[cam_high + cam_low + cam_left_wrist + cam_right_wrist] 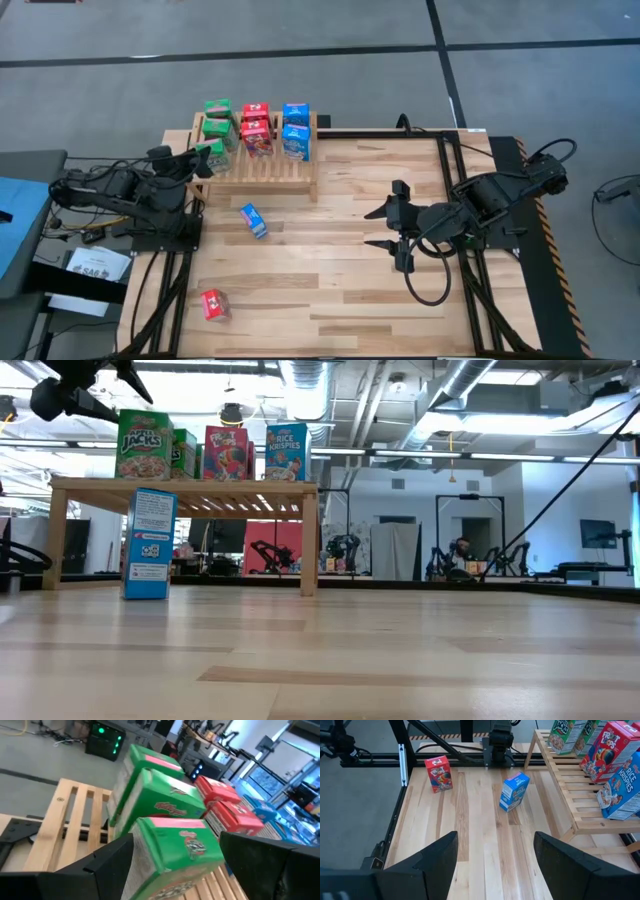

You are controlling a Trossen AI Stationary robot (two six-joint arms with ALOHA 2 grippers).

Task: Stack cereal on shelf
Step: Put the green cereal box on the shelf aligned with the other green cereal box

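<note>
- Cereal: seven small printed boxes on the shelf [256,165], two loose on the counter [330,290].
- Left gripper [204,160] at the shelf's left end, fingers [107,865] either side of the third green box [214,155]; appears open, not clamped on it, box apparently resting on the slats just beside the other two green boxes [219,115]. Judged a placement made, already let go.
- Green boxes lined up in one column, presumably sorted by colour; pink-topped, red script on the face.
- Red boxes [256,128], two, standing in the middle column of the shelf, touching or nearly so.
- Blue boxes [295,130], two, in the right-hand column at the rack's right end; "Rice Krispies" legible in the low view.
- Loose blue box [254,220] on the counter in front of the shelf, askew to the planks; upright in the low view.
- Loose red box [214,304] near the counter's front left corner, well apart from the shelf.
- Right gripper [398,228] over bare planks right of centre, fingers spread wide and empty, pointing toward both loose boxes; judged waiting.
- Remaining: one red, one blue.
</note>
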